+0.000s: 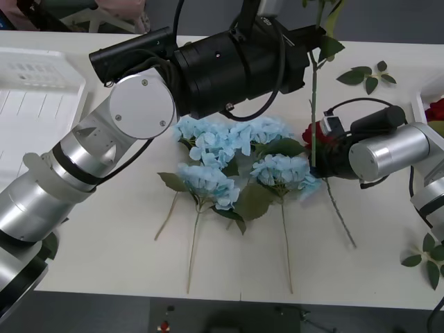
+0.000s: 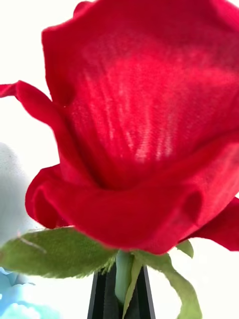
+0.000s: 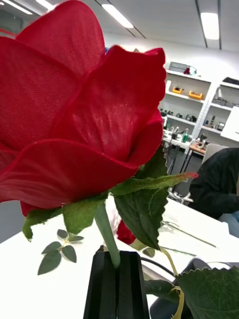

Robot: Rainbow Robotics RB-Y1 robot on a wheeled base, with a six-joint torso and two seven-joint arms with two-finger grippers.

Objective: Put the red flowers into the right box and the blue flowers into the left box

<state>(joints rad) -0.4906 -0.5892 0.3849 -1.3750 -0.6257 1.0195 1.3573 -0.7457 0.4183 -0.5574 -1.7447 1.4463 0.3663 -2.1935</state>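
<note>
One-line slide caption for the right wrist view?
Right gripper shut on the stem of a red rose, just under the bloom, with pale blue flowers beside it.

A white table (image 1: 104,229) carries loose green leaf sprigs: one (image 1: 366,75) at the far right, another (image 1: 427,258) near the right front edge. In the left wrist view a similar sprig (image 3: 59,249) lies on the tabletop, and behind it stand white wall shelves (image 3: 186,94) bearing small items, ceiling strip lights (image 3: 118,16), and a seated person in dark clothing (image 3: 216,184).
</note>
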